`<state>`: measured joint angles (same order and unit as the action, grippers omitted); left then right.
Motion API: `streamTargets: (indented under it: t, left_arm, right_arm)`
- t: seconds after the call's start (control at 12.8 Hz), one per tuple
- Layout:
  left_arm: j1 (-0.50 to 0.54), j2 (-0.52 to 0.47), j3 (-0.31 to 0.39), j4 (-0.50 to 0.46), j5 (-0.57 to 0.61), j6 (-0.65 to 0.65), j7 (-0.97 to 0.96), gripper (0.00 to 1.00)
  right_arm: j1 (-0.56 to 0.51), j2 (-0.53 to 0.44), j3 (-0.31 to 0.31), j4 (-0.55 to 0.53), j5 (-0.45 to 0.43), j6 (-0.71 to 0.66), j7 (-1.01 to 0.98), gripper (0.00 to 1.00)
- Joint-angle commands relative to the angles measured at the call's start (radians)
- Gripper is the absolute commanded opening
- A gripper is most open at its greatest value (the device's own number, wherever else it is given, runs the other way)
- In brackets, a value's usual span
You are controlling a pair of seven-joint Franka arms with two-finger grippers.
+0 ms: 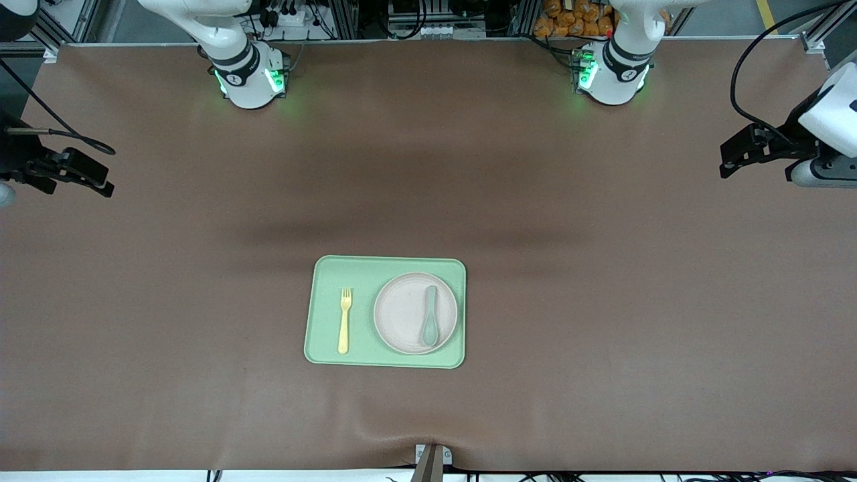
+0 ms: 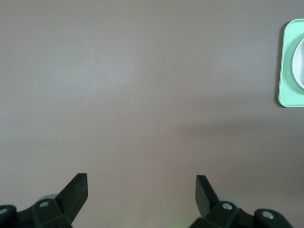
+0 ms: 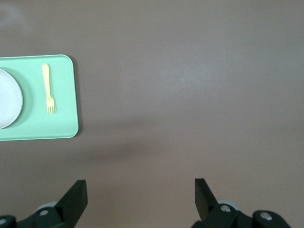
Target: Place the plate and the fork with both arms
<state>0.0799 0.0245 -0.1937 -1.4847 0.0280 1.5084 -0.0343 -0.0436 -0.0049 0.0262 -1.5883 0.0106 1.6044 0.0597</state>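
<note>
The plate (image 1: pixel 405 312) (spoon (image 1: pixel 429 317) on it) and fork (image 1: pixel 345 320) lie on the tray (image 1: pixel 325 268). The left gripper (image 2: pixel 141 190) and right gripper (image 3: pixel 140 190) wait over bare tabletop (image 1: pixel 602 301) at the plate's 2 and 10 o'clock, fingers wide apart, holding nothing.

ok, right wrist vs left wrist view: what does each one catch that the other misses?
Only the right wrist view shows the fork, lying on the tray beside the plate, plus the open right gripper. Only the left wrist view shows the open left gripper. Both share bare brown table, part of the tray and a sliver of plate. Neither shows the spoon resting on the plate.
</note>
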Motion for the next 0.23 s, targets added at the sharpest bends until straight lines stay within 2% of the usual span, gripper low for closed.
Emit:
streamTargets:
  t: [0.0, 0.16]
  left_arm:
    - [0.004, -0.005, -0.006, 0.017, 0.013, -0.022, 0.017, 1.0]
    - [0.007, -0.008, -0.006, 0.017, 0.009, -0.022, 0.019, 1.0]
  right_arm:
    - [-0.024, 0.003, 0.015, 0.014, 0.0, -0.012, -0.018, 1.0]
    - [-0.024, 0.003, 0.015, 0.014, 0.0, -0.012, -0.018, 1.0]
